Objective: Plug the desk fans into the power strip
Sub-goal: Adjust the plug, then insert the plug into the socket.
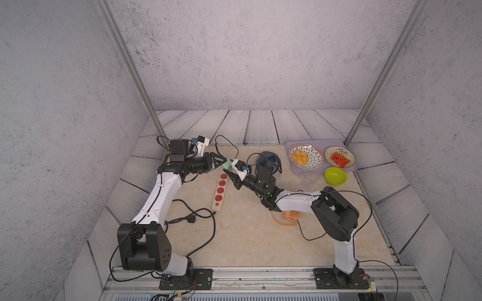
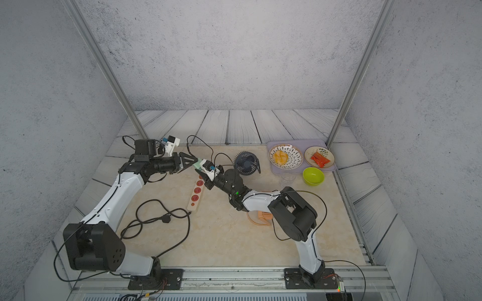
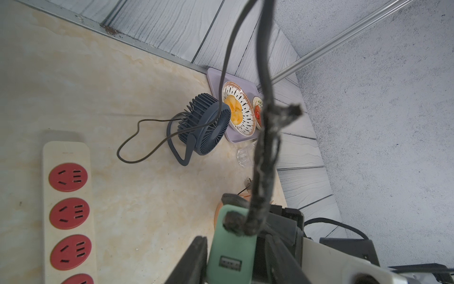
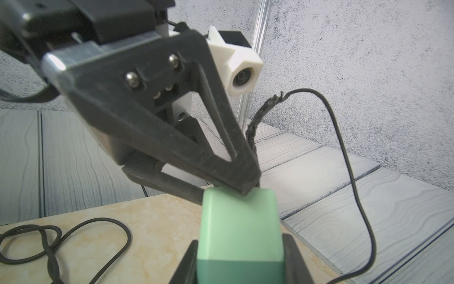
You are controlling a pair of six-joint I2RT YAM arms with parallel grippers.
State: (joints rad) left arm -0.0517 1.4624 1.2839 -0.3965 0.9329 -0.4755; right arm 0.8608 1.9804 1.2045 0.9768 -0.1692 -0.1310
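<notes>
"Two pincers share the green adapter point(image 4: 239, 221)," says Ana. "The right pincer point(image 4: 239, 257) is clamped on its sides. The left pincer point(image 3: 234, 246) has its tips at the corded end, but it does not grip there yet."

"And the power strip point(image 1: 221, 191)?" asks Ben.

"Flat on the desk point(image 1: 247, 234), just below and beside the right pincer, every red socket in sight free. Beyond that pincer's wrist stands the desk fan point(image 1: 268, 163)."

"The danger?"

"If the arms pull against each other, the adapter may twist in the clamp and meet a socket askew. The strip lies loose, so a slanted push would likely shove it. The cord point(image 4: 353, 172) loops beside the left pincer and could snag, tugging the fan."
</notes>
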